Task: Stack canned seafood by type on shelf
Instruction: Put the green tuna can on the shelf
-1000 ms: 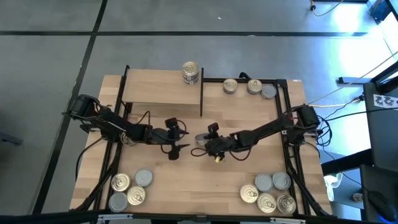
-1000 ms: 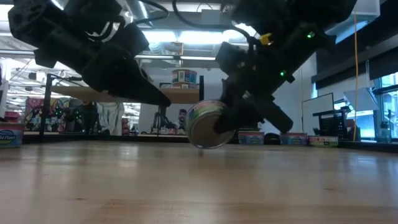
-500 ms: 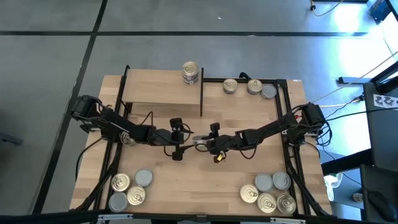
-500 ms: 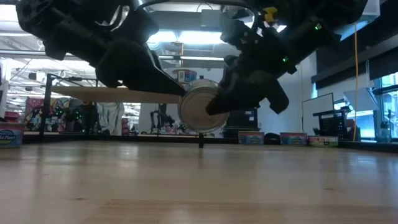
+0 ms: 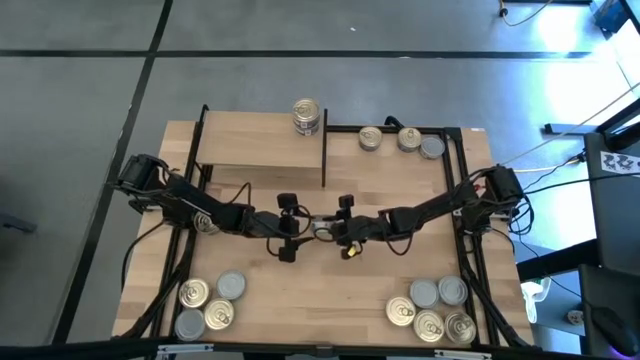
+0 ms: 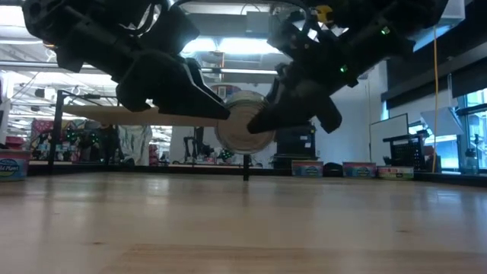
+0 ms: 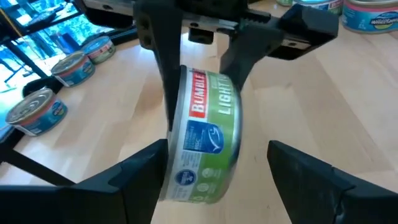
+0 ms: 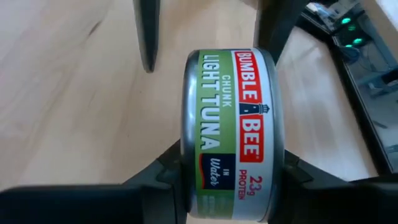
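— Behind, shop lights and cluttered racks; in front, a pale wooden surface (image 5: 300, 290) with the two arms meeting at mid-board. Different from a second ago?

— Yes. Then: left gripper (image 5: 296, 228) hanging back, tin (image 5: 321, 229) low near the wood in the right gripper (image 5: 330, 228). Now: tin lifted clear of the surface, tipped on edge with a flat end toward the low camera, and the left fingers drawn in close on either side of it.

— Grip?

— Right fingers (image 8: 171, 163) clamped on the tin's (image 8: 231, 134) two flat ends, green Bumble Bee label facing up at the wrist. Left fingers (image 7: 134, 177) spread wide, flanking the tin (image 7: 205, 140); one near its rim, other well off, no squeeze seen.

— Pose of the arms?

— Both stretched low and nearly level from opposite sides, wrists pointing at each other, tips almost meeting over the tin (image 6: 242, 129).

— Shelf?

— Shelf (image 5: 262, 145) at the far left part of the surface, black-framed, carrying one stack of tins (image 5: 307, 115) at its far right corner. Three more tins (image 5: 400, 140) on the far edge right of it; four tins (image 5: 208, 303) at the near left corner, five tins (image 5: 433, 308) at the near right.
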Controlling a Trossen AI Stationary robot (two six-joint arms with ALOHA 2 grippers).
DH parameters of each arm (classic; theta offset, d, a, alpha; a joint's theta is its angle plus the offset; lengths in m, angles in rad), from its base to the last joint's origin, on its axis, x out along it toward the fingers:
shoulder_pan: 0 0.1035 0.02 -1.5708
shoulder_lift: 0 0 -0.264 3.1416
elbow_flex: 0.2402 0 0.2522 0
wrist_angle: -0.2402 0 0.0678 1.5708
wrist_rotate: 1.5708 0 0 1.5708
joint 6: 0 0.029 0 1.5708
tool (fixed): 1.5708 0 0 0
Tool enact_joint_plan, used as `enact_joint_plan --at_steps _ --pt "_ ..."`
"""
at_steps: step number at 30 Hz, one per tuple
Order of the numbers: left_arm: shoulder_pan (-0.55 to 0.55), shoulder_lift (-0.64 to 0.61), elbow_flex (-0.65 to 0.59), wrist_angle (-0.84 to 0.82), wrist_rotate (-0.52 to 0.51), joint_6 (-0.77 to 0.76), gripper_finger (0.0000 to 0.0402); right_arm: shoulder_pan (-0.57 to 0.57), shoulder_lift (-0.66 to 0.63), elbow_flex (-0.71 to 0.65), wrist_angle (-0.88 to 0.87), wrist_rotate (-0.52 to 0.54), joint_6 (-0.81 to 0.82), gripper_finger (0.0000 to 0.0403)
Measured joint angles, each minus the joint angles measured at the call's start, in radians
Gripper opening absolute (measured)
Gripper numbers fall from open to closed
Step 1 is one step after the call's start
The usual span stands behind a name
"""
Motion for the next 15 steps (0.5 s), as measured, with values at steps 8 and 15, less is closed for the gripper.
enact_joint_plan --at_steps 8,15 --pt "0.000 -0.001 0.000 -0.011 0.013 -0.003 0.0274 0.001 0.002 0.000 0.096 -0.026 0.003 0.0137" --pt "0.002 -0.001 0.000 0.006 0.013 -0.002 0.0268 0.001 0.002 0.000 0.176 -0.063 0.026 0.0137"
